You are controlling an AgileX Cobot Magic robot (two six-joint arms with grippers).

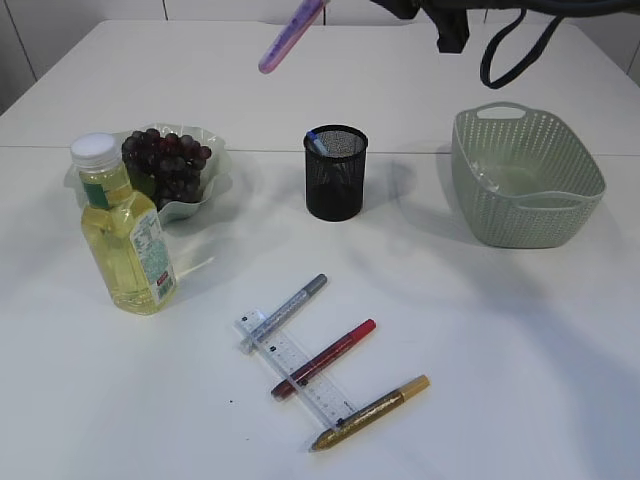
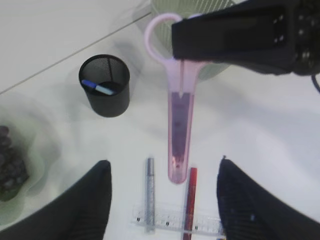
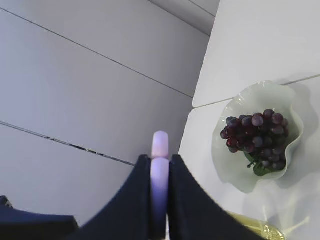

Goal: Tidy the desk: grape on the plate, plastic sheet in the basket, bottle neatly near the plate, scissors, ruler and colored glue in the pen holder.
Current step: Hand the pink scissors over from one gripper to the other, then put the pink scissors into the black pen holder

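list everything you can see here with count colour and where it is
scissors: one, pink-purple, in the air above the table, held by the handle end
pen holder: one, black mesh, table centre, a blue pen inside
grapes: one dark bunch, on the pale plate, left
bottle: one, yellow liquid, white cap, upright in front of the plate
basket: one, pale green, right
ruler: one, clear, front centre
glue pens: three, silver, red, gold, lying across the ruler
right gripper: shut on the scissors
left gripper: open, at the scissors' blade
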